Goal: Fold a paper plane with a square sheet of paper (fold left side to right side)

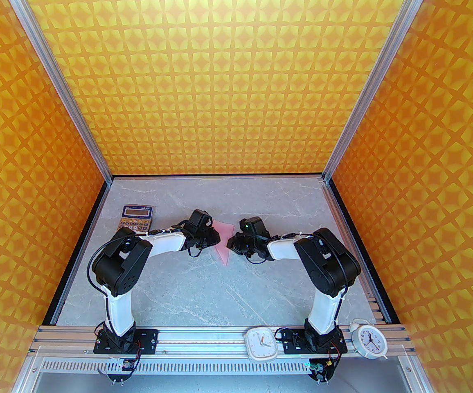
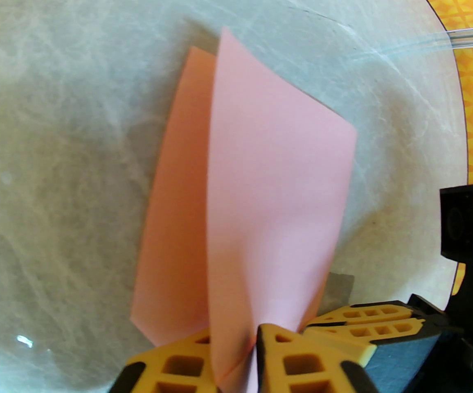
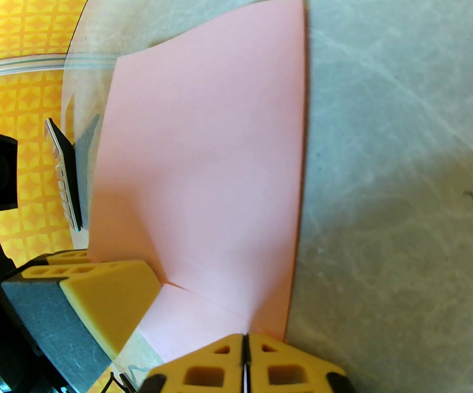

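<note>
sheet of paper (image 1: 224, 244) is standing near table centre between both claws, bending along one crease; a pointed nose is showing but no wings, so some folding is remaining. right claw (image 3: 244, 338) is pinching its corner; left claw (image 2: 234, 334) is straddling it, grip unclear. grey marbled table (image 1: 203, 293) is carrying a calculator (image 1: 137, 216) at 10 o'clock; orange walls (image 1: 236, 76) are enclosing it.

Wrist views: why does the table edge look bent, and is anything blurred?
Left wrist view: a wide lens bows the table edge, and the marble looks smeared beside the pink paper. Right wrist view: same bowing, with a broad soft shadow on the table right of the paper. Top external view: sharper, evenly lit.
</note>
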`<state>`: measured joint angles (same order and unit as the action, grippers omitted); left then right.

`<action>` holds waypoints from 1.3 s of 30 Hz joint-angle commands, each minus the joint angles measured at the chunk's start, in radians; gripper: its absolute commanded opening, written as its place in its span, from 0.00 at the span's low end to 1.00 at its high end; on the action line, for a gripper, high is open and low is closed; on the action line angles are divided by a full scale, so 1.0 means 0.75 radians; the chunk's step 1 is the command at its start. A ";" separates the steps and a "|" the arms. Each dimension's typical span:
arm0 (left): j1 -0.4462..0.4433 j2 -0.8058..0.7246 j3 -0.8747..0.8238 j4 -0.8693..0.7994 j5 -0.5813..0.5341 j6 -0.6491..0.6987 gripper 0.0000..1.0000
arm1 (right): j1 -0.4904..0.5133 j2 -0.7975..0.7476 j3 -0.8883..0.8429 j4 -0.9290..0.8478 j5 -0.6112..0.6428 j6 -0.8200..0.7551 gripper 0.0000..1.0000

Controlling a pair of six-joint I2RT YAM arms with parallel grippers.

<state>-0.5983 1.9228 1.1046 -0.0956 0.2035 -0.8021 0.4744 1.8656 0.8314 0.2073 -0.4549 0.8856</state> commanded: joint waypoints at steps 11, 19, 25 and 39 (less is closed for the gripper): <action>-0.015 -0.045 0.121 -0.197 -0.130 0.082 0.06 | 0.006 0.034 0.014 -0.106 0.053 -0.040 0.08; -0.051 0.011 0.222 -0.348 -0.211 0.117 0.00 | 0.010 0.038 0.030 -0.142 0.066 -0.057 0.08; -0.063 0.030 0.262 -0.389 -0.232 0.128 0.00 | 0.016 0.043 0.051 -0.189 0.084 -0.079 0.08; -0.061 -0.014 0.258 -0.256 -0.128 0.092 0.27 | 0.018 0.058 0.078 -0.252 0.103 -0.101 0.07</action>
<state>-0.6418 1.9232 1.2835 -0.3321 0.0734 -0.7246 0.4831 1.8729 0.8875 0.1005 -0.4324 0.8333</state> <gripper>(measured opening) 0.272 0.075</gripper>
